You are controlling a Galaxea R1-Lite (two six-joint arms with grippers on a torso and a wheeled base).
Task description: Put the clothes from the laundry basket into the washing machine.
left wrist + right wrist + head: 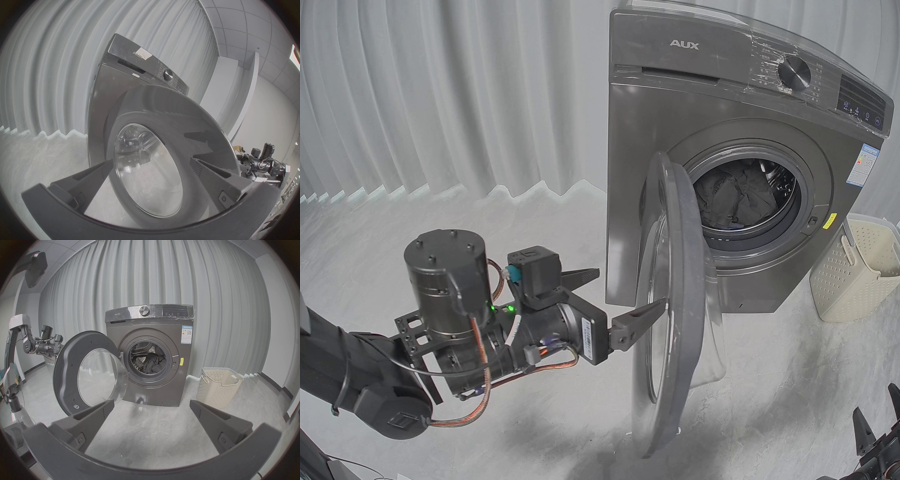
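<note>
**Status: loading appears largely complete.**

- **Load:** A dark bundle of clothes (737,195) lies inside the washing machine (700,94), at the upper right of the head view.
- **Source:** The laundry basket (850,281) stands on the floor (550,219) just beside the machine, at the right edge of the frame. Its visible interior appears bare, but the bottom is hidden.
- **Door:** The door (684,262) hangs wide open at the frame centre.
- **Left jaws:** These stand apart at the door's outer edge, with one tip at the rim. Contact cannot be confirmed.
- **Right jaws:** These sit in the lower right corner of the head view, apart and carrying nothing.
- **Remaining work, as judged:** Confirm that the basket holds no further garment. Then swing the door shut if the procedure requires it.
</note>
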